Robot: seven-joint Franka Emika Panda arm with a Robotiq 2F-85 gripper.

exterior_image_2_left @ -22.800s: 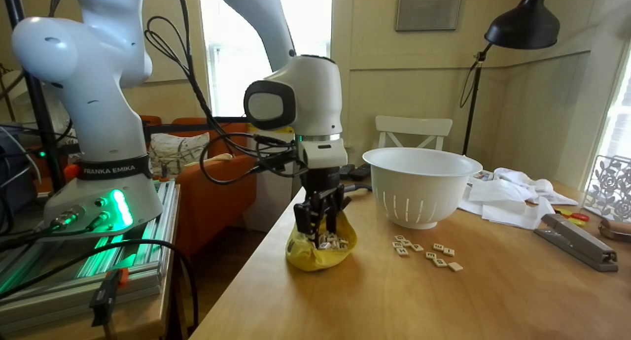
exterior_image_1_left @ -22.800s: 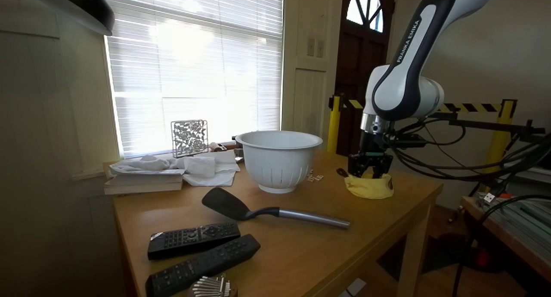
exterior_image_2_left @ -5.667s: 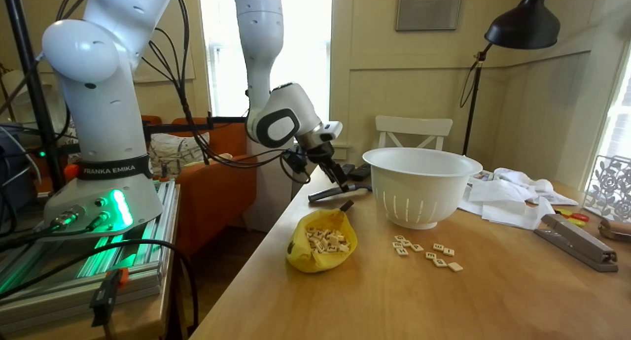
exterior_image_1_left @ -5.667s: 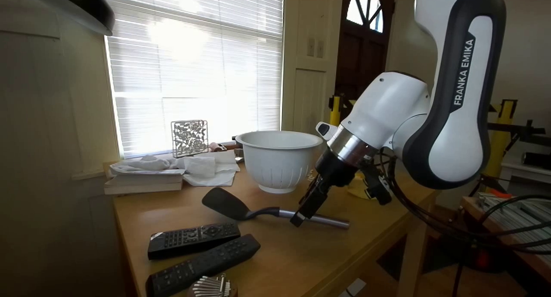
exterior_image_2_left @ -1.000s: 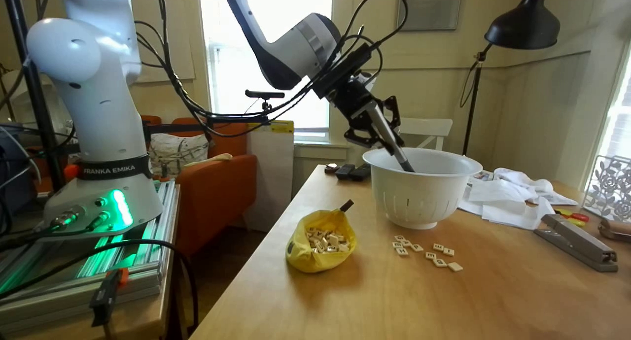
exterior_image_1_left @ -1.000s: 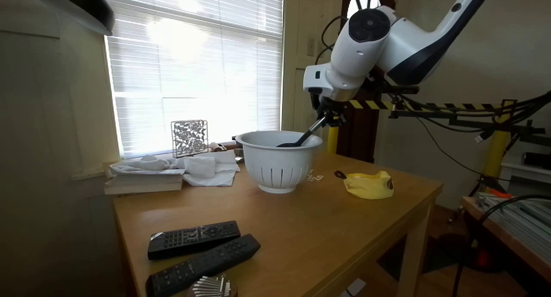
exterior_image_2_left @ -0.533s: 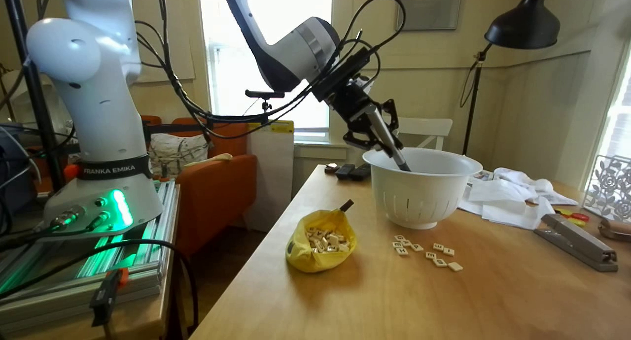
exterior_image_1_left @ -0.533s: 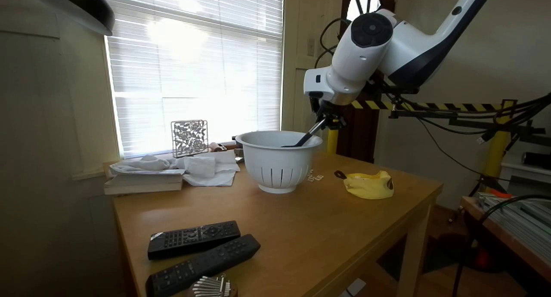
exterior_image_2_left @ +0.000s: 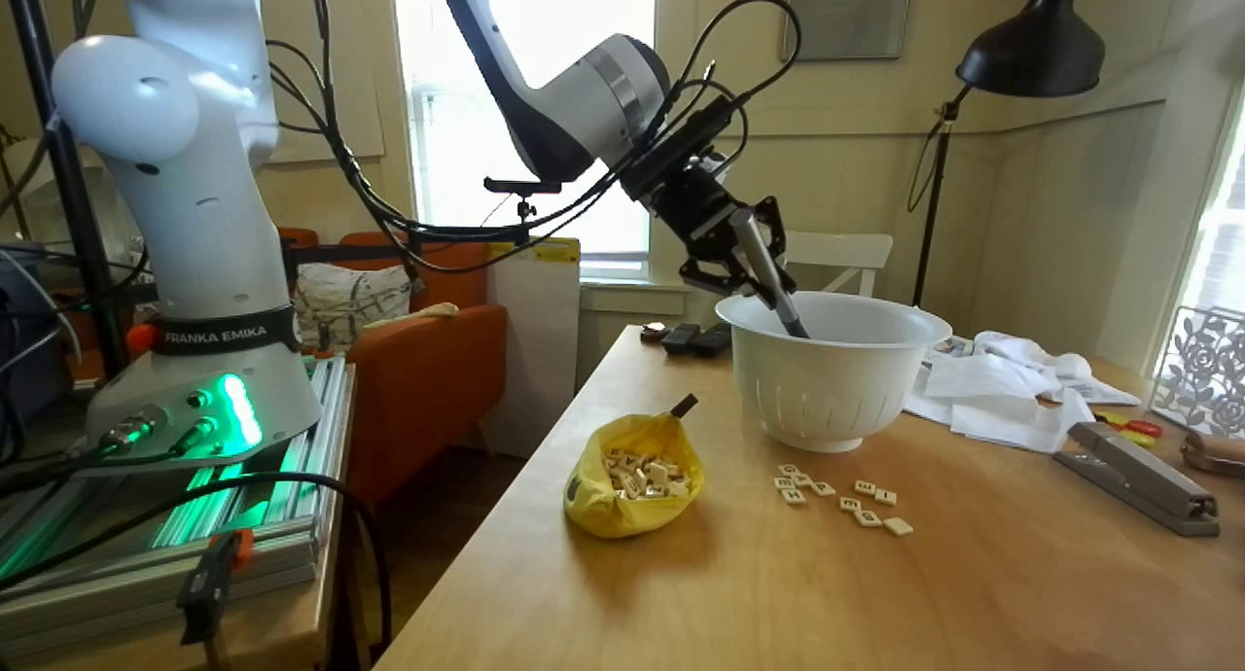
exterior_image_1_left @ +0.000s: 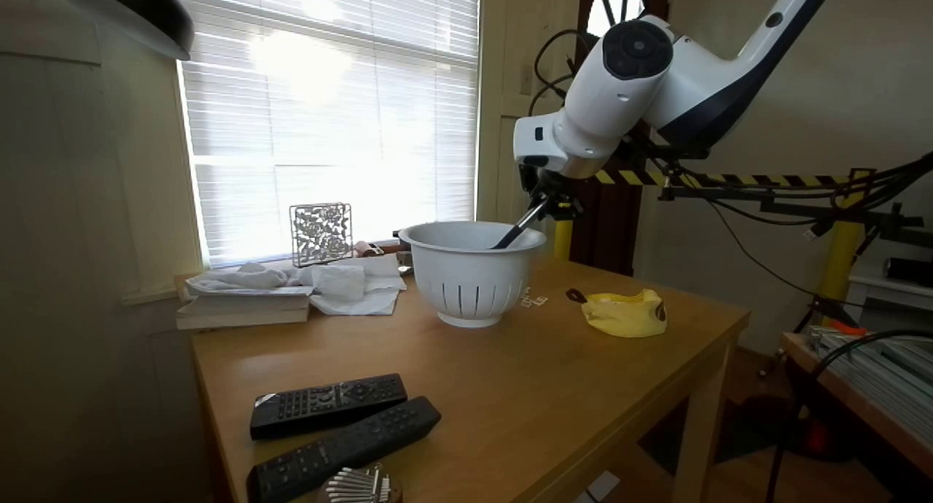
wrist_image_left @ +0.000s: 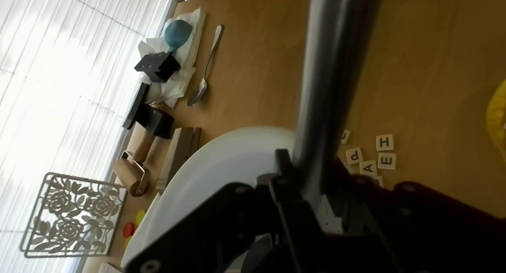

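The claw grips one spatula by its metal handle — long axis slanting, black end pointing down inside one white colander — with one yellow bag and two remotes apart.

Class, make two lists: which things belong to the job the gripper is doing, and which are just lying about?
In the job, it seems:
white bowl
spatula, lower end inside the bowl
gripper, closed on the spatula's handle

Lying about:
yellow bag with tiles inside
loose letter tiles
two remotes
stapler
spoon
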